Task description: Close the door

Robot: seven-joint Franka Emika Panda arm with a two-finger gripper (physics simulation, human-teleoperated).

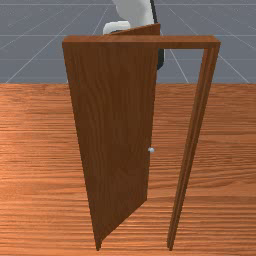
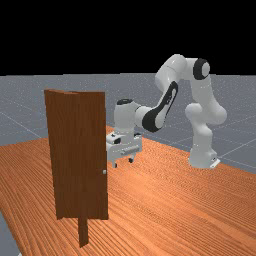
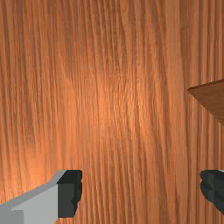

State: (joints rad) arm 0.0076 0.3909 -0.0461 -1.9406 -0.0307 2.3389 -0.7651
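Front view: one door (image 1: 115, 125), swung armward from its frame (image 1: 185, 42); rigid, we judge, light to swing, best pushed near the knob (image 1: 151, 150). Our gripper (image 3: 142, 190): fingers apart, seemingly clear of it.

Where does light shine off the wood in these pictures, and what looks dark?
Front view: the table looks bright orange, the door much darker brown. Far view: a soft sheen lies on the table near the gripper, and the background above the horizon is black. Wrist view: a glowing patch on the table, another beside one finger, whose tip looks nearly black.
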